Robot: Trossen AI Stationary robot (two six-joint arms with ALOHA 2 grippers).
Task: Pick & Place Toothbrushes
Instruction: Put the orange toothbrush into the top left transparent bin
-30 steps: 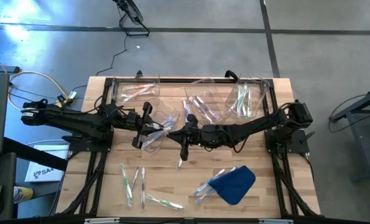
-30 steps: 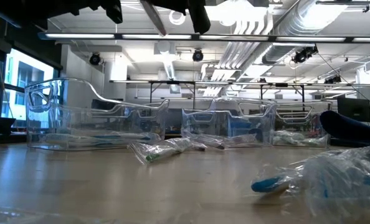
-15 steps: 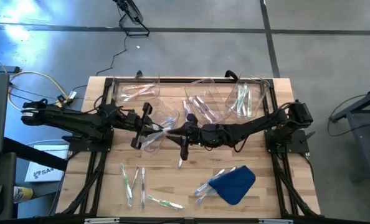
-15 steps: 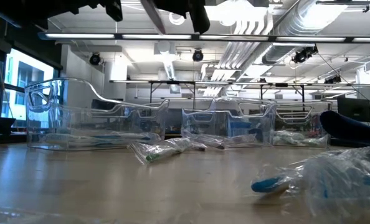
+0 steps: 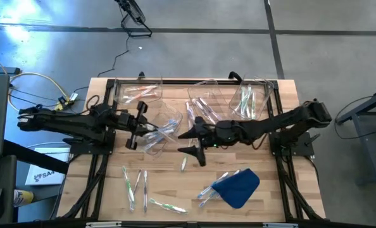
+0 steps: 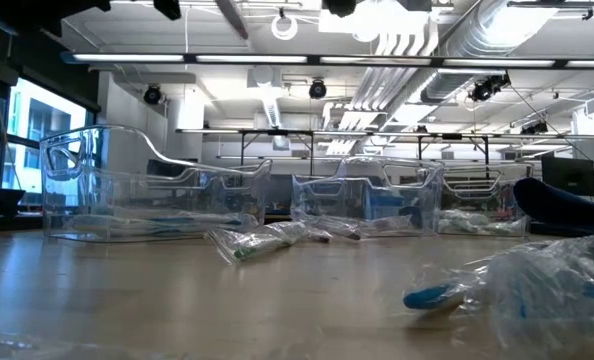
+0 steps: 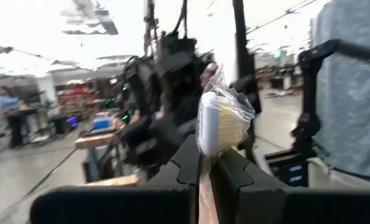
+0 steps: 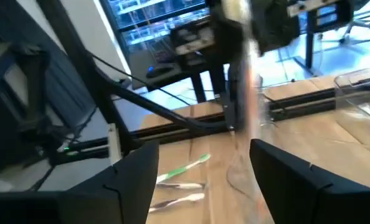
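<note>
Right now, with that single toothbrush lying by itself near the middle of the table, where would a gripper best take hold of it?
Probably the middle of its handle, coming straight down from above. The toothbrush lies flat on the wooden table with nothing touching it, so two fingers can straddle its thin width there. The open right gripper hovers nearest to it.

Three clear bins line the table's far edge — a fourth sits mid-table; one blue cloth; about five loose toothbrushes — others half-hidden.
</note>
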